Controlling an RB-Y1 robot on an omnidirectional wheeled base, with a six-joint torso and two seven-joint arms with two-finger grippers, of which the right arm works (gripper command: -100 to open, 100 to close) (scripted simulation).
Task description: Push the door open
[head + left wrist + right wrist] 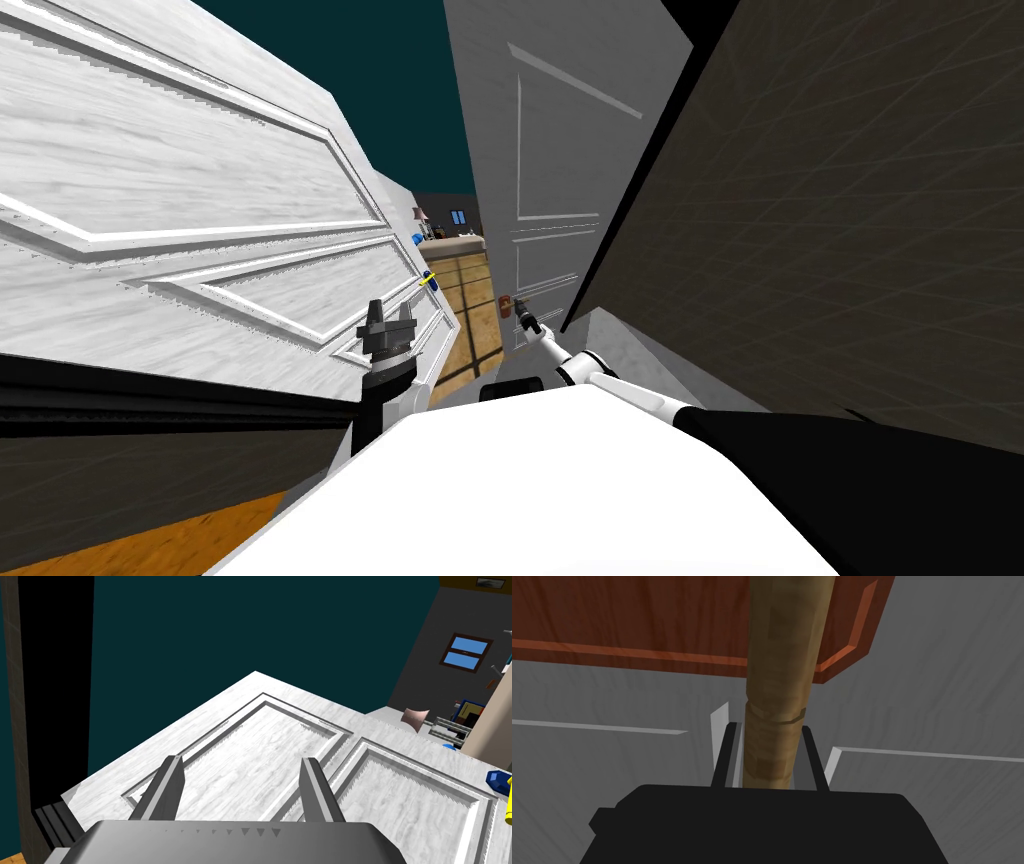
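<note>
Starting with the head view, a grey panelled door (560,150) is seen ahead and slightly to the right, standing beyond a strip of wooden floor (465,320). The right hand (522,320) is stretched out to it and meets it just beside a small red-brown plate (505,300) near the door's left edge. On the other side, a white panelled door (200,200) slants close along the left. The left hand (389,315) is held just beside its lower panels, apart from the grey door.

Through the left wrist view, the left hand (242,791) is shown with its fingers spread wide and nothing between them. The white door's face lies beyond them, and whether they touch it cannot be told. A blue and yellow fitting (500,781), possibly that door's handle, sits at its far edge.

Through the right wrist view, the right hand (768,741) is closed on a tan cylindrical handle (779,651), with both fingers pressed against its sides. The handle's long axis runs straight out from the palm, in line with the fingers and across the red-brown plate, and the grey door's face lies directly behind it. The right arm is thus judged the nearer, and the only one in contact with the task's door. The coming push would best be directed through the held handle, square into the door's face and away from the body.
</note>
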